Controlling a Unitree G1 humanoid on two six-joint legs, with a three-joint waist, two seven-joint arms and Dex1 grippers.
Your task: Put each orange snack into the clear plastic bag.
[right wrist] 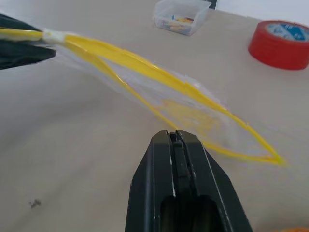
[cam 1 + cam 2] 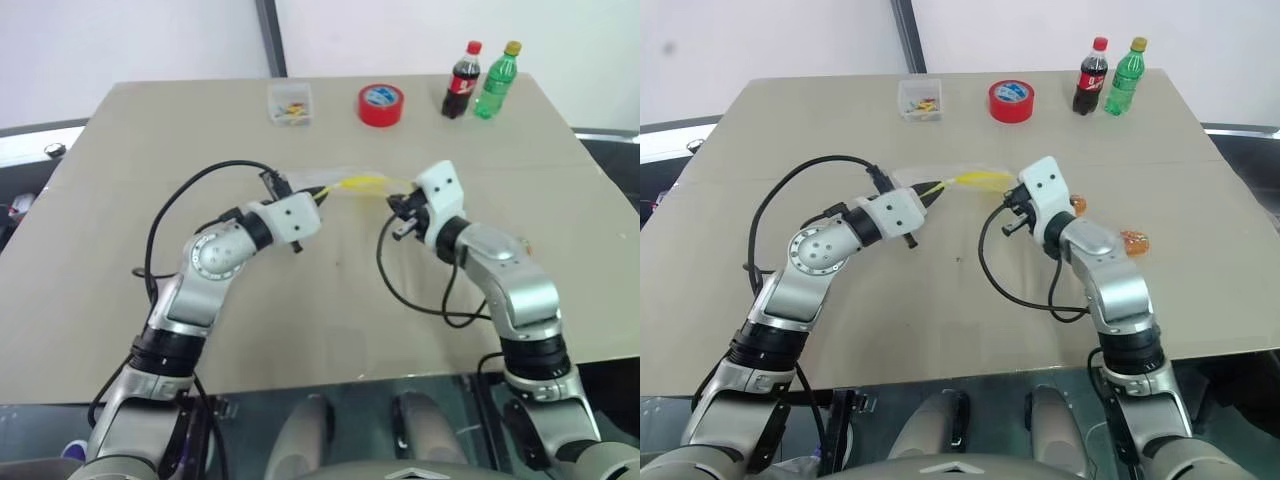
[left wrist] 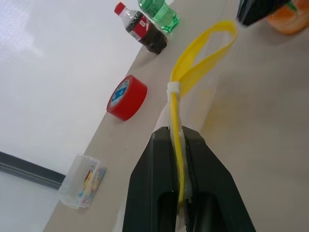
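At frame centre the left gripper (image 3: 179, 145) is clamped on the clear plastic bag (image 1: 193, 113) – pinching its yellow seal strip. The right gripper (image 1: 175, 140) – fingers pressed together, empty – sits beside the bag's gaping mouth, while both orange snacks (image 2: 1134, 242) lie right of centre by the right arm.

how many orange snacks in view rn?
2. Both lie on the table by the right arm: one snack just beside the right wrist, the other snack farther right by the forearm. Neither is in the bag yet.
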